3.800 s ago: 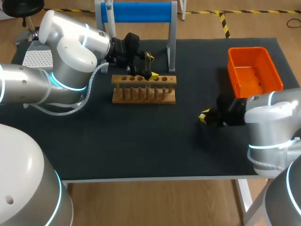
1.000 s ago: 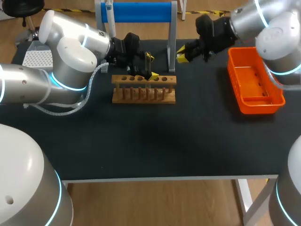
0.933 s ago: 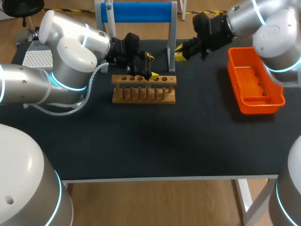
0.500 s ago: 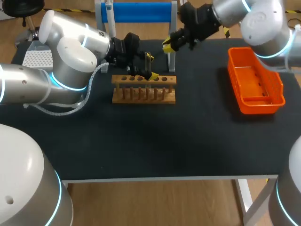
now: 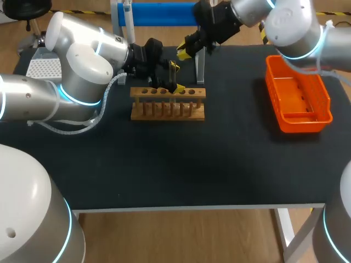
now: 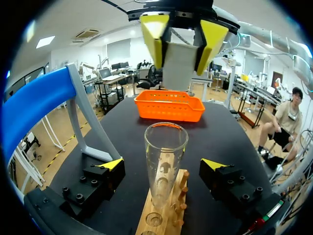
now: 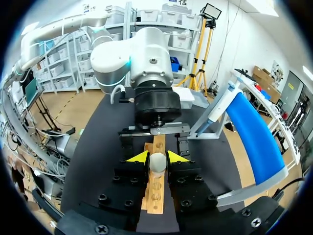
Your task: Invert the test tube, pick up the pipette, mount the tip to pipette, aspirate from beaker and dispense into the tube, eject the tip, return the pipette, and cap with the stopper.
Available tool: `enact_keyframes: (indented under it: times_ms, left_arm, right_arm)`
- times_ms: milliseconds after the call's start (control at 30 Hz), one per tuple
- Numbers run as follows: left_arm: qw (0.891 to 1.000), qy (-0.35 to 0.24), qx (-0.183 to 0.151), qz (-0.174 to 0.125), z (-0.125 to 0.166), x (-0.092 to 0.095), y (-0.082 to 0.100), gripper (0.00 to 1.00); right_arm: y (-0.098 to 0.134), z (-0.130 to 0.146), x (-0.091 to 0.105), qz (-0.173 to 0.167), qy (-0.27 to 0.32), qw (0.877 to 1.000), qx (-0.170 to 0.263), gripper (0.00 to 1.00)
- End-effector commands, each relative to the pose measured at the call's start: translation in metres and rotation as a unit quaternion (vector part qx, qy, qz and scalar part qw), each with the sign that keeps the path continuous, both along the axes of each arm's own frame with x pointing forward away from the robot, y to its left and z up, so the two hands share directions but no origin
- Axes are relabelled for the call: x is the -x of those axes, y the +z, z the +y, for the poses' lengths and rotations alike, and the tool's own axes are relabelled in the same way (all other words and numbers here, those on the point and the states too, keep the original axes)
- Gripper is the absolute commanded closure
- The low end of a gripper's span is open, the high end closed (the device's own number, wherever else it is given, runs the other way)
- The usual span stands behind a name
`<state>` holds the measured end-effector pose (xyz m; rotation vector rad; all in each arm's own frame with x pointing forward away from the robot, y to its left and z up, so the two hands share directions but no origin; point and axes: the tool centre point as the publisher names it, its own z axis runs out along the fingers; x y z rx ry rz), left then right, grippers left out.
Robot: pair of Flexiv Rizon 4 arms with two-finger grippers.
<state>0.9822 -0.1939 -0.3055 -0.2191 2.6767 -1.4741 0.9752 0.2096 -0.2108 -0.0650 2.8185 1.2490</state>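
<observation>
Black table (image 5: 164, 164) is carrying a wooden rack (image 5: 167, 104), its long axis running across the table. Test tube (image 6: 165, 161) is standing upright in a rack hole, mouth up. Left gripper (image 6: 163, 164) is straddling the tube, fingers spread, not touching it. Right gripper (image 6: 183, 35) is hovering above the tube, fingers closed, holding a white stopper.

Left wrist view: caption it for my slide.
Open left hand flanks upright test tube in wooden rack; right hand hovers ahead.
</observation>
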Motion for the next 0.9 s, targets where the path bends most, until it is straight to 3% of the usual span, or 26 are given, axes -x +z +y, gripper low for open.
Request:
enact_keyframes:
  times_ms: [33, 900]
  left_arm:
    - [1.000, 0.000, -0.001, 0.001, 0.000, -0.001, 0.000, 0.00]
    - [1.000, 0.000, -0.001, 0.001, 0.000, -0.001, 0.000, 0.00]
  right_arm:
    - [-0.002, 0.009, -0.010, 0.004, 0.003, 1.000, 0.007, 1.00]
    - [-0.009, 0.021, -0.011, 0.028, 0.008, 1.000, 0.003, 1.00]
